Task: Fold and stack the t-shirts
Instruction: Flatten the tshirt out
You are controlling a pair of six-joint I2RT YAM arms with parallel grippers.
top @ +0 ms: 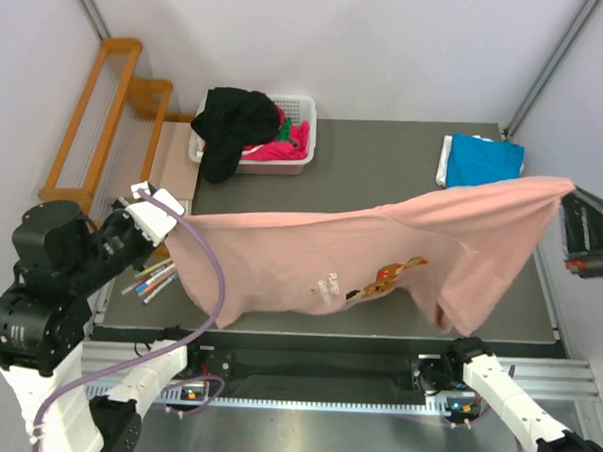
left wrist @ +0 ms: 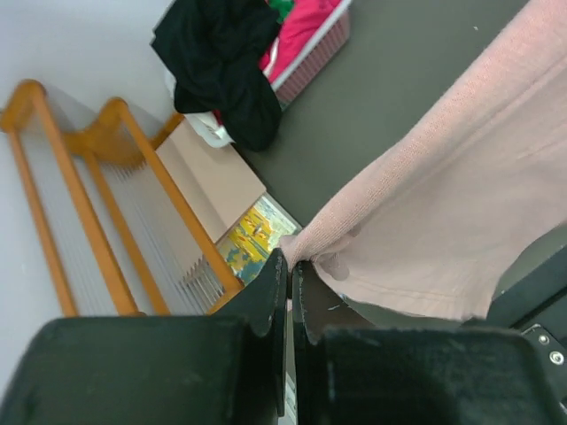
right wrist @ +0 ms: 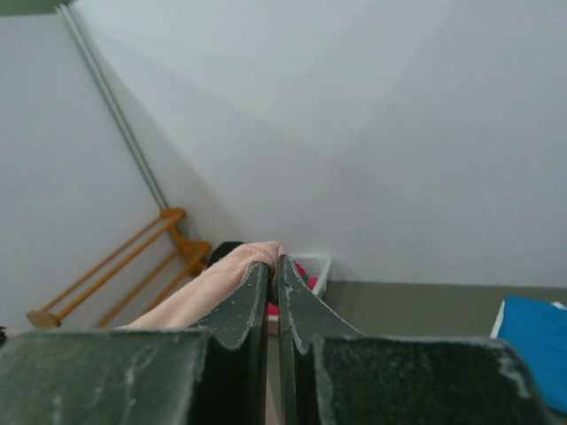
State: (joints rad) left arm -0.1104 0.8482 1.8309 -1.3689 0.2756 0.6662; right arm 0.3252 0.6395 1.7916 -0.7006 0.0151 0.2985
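Note:
A salmon-pink t-shirt [top: 381,249] with a small orange-dark print hangs stretched in the air across the table between both arms. My left gripper [top: 168,220] is shut on its left corner; the pinched cloth [left wrist: 310,246] shows at the fingertips in the left wrist view. My right gripper [top: 573,198] is shut on its far right corner [right wrist: 257,257], held high. A folded bright blue t-shirt [top: 482,159] lies at the back right, also in the right wrist view [right wrist: 536,332]. A black shirt [top: 231,128] drapes over the white basket [top: 297,106], with magenta and green cloth inside.
A wooden rack [top: 101,117] stands on the table at its left edge. Several marker pens [top: 147,279] lie at the table's left edge. The dark table [top: 384,170] shows behind the hanging shirt. A white wall lies beyond.

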